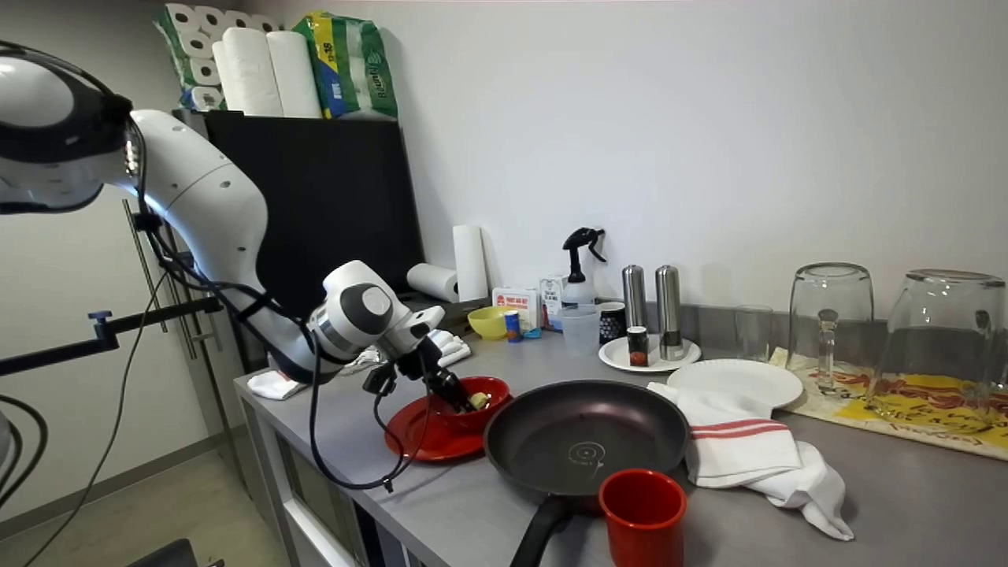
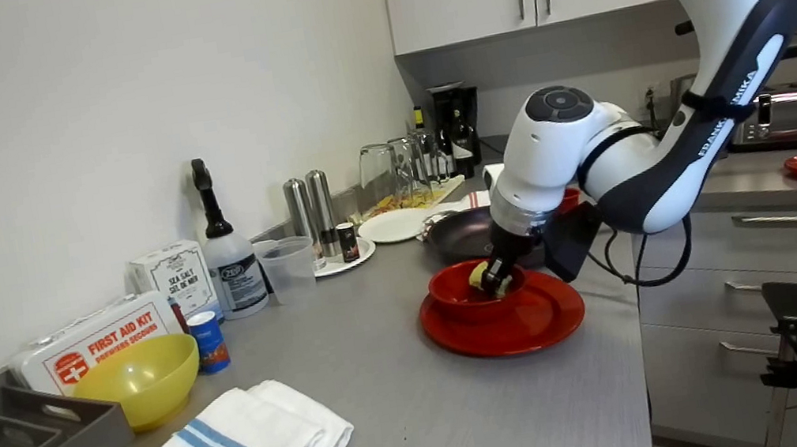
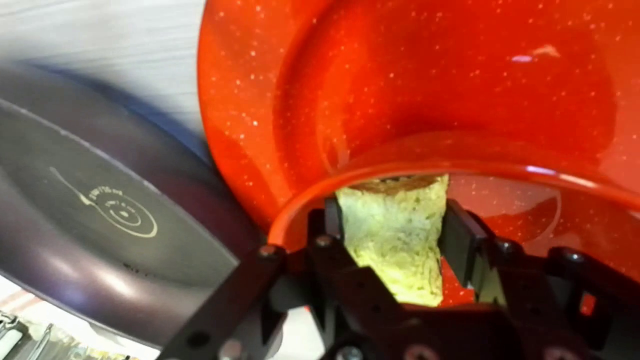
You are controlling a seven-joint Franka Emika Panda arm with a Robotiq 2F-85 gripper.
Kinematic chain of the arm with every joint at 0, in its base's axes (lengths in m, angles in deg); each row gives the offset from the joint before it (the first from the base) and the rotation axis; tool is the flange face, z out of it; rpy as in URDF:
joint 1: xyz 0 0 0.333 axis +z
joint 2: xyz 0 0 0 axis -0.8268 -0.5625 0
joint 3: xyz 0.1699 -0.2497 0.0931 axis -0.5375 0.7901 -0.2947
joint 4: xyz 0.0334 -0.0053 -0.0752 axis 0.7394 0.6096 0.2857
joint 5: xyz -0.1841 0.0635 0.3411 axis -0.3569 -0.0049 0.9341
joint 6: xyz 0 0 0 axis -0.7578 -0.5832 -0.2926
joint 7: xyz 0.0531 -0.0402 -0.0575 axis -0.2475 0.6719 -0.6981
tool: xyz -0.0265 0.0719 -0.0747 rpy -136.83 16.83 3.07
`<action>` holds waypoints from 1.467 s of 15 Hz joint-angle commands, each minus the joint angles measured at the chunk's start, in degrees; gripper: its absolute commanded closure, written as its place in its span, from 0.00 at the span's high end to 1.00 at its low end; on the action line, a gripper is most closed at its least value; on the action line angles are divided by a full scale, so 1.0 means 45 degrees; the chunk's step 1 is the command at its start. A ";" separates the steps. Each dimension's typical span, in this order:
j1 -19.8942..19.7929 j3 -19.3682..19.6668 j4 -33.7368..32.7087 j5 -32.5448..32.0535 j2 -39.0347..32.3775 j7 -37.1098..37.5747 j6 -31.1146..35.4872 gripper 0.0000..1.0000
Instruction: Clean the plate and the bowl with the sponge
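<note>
Nearest me in the wrist view, my gripper (image 3: 394, 227) holds the yellow-green sponge (image 3: 397, 245), pinched between its fingers (image 3: 459, 242) down inside the red bowl (image 2: 461, 307). In both exterior views I see that bowl standing on the red plate (image 2: 535, 328), with the black frying pan (image 1: 587, 433) just beside it; a red cup (image 1: 644, 526) stands near the pan.

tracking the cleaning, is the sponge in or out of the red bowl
In: all views show the sponge inside the bowl, held by the gripper.
</note>
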 commanded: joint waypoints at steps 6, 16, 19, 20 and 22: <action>-0.2597 -0.3140 0.0302 0.2080 0.1039 -0.2084 -0.1297 0.25; -0.8051 -0.9801 -0.0529 0.9705 0.1328 -0.7903 -0.3125 0.25; -0.8713 -1.0331 -0.0898 1.0807 0.1250 -0.8728 -0.3915 0.25; -0.8968 -1.0556 -0.1032 1.1278 0.1225 -0.9111 -0.4273 0.25; -0.9475 -1.1012 -0.1262 1.2367 0.1196 -0.9978 -0.4827 0.25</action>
